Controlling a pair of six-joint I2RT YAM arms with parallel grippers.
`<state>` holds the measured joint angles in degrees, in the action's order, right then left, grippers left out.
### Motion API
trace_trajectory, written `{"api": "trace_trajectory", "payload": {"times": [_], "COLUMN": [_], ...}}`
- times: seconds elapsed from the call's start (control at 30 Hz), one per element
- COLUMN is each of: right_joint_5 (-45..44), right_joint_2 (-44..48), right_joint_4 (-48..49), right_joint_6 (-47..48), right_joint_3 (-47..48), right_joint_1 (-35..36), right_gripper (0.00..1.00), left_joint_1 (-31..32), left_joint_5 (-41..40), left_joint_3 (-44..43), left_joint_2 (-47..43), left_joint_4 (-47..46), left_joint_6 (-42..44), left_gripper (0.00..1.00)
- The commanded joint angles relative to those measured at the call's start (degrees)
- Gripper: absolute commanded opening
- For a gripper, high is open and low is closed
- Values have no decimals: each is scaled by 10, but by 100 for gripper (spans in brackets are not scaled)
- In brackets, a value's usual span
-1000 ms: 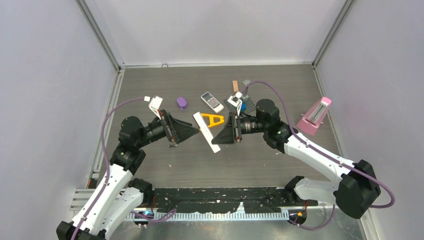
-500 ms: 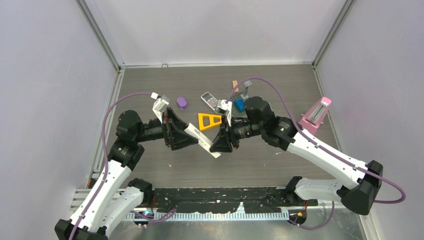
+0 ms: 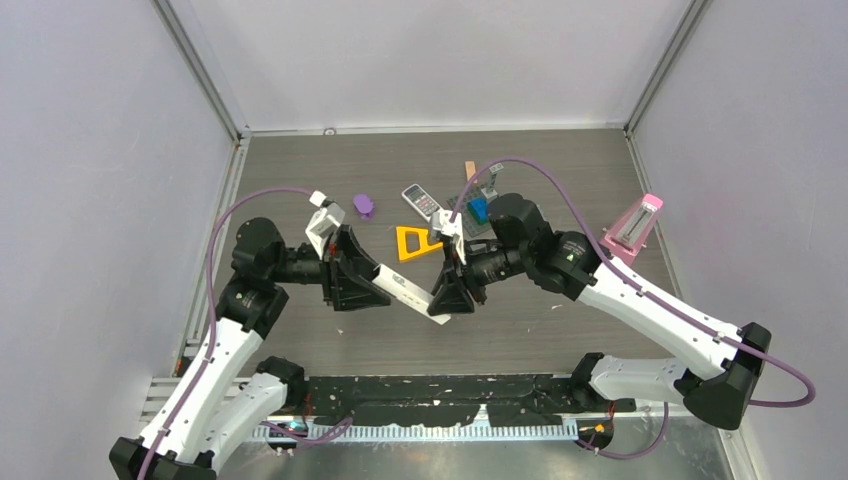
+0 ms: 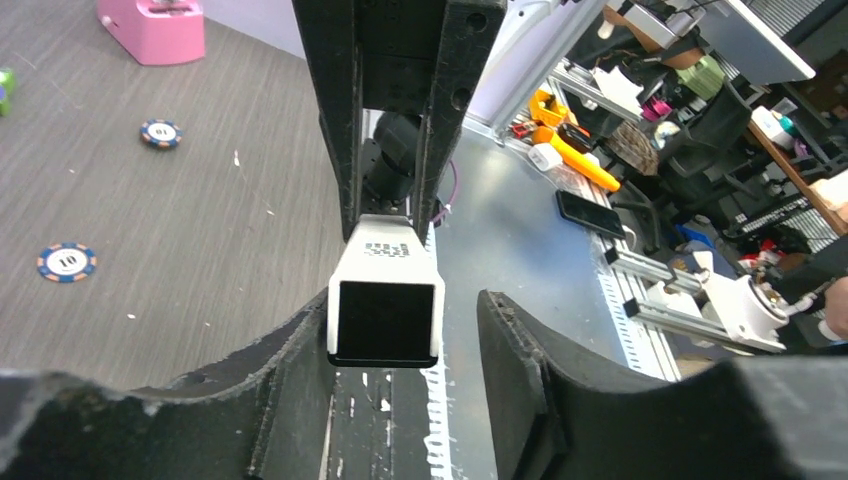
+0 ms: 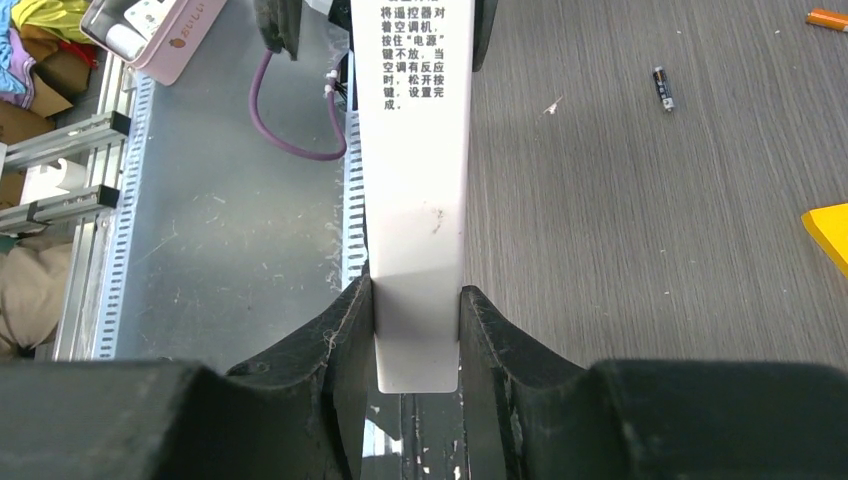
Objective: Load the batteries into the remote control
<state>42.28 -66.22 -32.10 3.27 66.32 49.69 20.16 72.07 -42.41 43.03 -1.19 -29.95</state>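
Observation:
The white remote control [image 3: 410, 292] hangs above the table between my two grippers. My right gripper [image 3: 447, 299] is shut on one end of it; in the right wrist view the remote [image 5: 415, 190] is pinched between both fingers of the right gripper [image 5: 415, 295]. My left gripper [image 3: 383, 284] is open around the other end. In the left wrist view the remote's dark open end [image 4: 385, 310] rests against one finger of the left gripper [image 4: 405, 300], with a gap to the other. One slim dark battery [image 5: 661, 87] lies on the table. An orange battery also lies on the table.
On the far side lie an orange triangle [image 3: 418, 241], a grey handset [image 3: 421, 201], a purple piece [image 3: 364, 206], a blue block [image 3: 479, 208] and a wooden stick [image 3: 469, 170]. A pink metronome [image 3: 630, 232] stands at the right. Poker chips [image 4: 66, 262] lie on the table.
The left gripper has come up to the remote and now stands around its end. Both grippers and the remote have shifted toward the near edge.

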Motion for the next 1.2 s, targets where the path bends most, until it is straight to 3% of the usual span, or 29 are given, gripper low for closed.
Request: {"api": "trace_trajectory", "payload": {"times": [0.0, 0.27, 0.47, 0.73, 1.17], "right_joint_5": [-2, 25, 26, 20, -2], "right_joint_2": [9, -8, -8, -11, -3], "right_joint_4": [-16, -20, -13, -6, 9], "right_joint_6": [23, 9, 4, 3, 1], "right_joint_3": [23, 29, 28, 26, 24], "right_joint_1": [2, 3, 2, 3, 3], "right_gripper": [7, 7, 7, 6, 6], "left_joint_1": [0, 0, 3, 17, 24], "left_joint_5": [37, 58, 62, 56, 51], "left_joint_3": [-32, -26, -21, -20, -8], "left_joint_2": [0, 0, 4, 18, 37], "left_joint_4": [-31, -42, -46, -46, -28], "left_joint_6": [-3, 0, -1, -2, -1], "left_gripper": [55, 66, 62, 50, 54]}}
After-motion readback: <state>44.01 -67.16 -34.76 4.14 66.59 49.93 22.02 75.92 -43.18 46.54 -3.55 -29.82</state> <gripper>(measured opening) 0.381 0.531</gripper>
